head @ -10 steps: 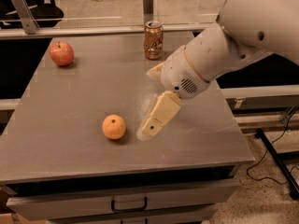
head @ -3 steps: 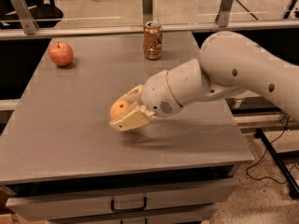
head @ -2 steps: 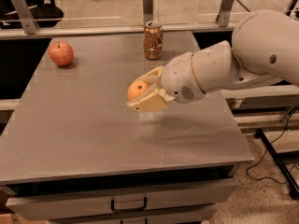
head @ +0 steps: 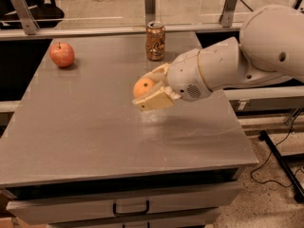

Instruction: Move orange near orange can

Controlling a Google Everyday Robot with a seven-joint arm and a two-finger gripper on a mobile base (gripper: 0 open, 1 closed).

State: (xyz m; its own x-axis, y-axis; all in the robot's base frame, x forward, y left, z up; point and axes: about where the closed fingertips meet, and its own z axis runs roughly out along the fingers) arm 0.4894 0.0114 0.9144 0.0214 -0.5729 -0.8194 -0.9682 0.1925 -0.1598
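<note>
While its two pale fingers clamp the fruit from above and below, the gripper (head: 150, 92) hangs over the middle of the grey table (head: 85, 127), holding the orange (head: 143, 87) clear of the tabletop. A soft shadow lies on the surface just beneath it.

Only the left half of the orange shows. Its right side and underside are covered by the fingers and the wrist behind them, and no stem dot can be made out. What is visible is round, smooth and evenly orange, with a dull skin and a slight highlight near the top.

The orange can (head: 155, 41) stands upright near the far edge of the table, beyond the gripper and slightly to its right in the picture, apart from the fruit. It is coppery with pale swirls, and its printing is too blurred to read.

The white arm (head: 228, 70) reaches in from the right, and its bulky upper section is cut off by the edge of the frame.

A reddish apple (head: 62, 54) with a short stem sits near the far left corner of the table, well apart from both the orange and the can.

Below the tabletop a drawer with a dark handle (head: 130, 208) is partly cut off at the bottom edge. A black cable (head: 280, 160) trails across the speckled floor on the right.
</note>
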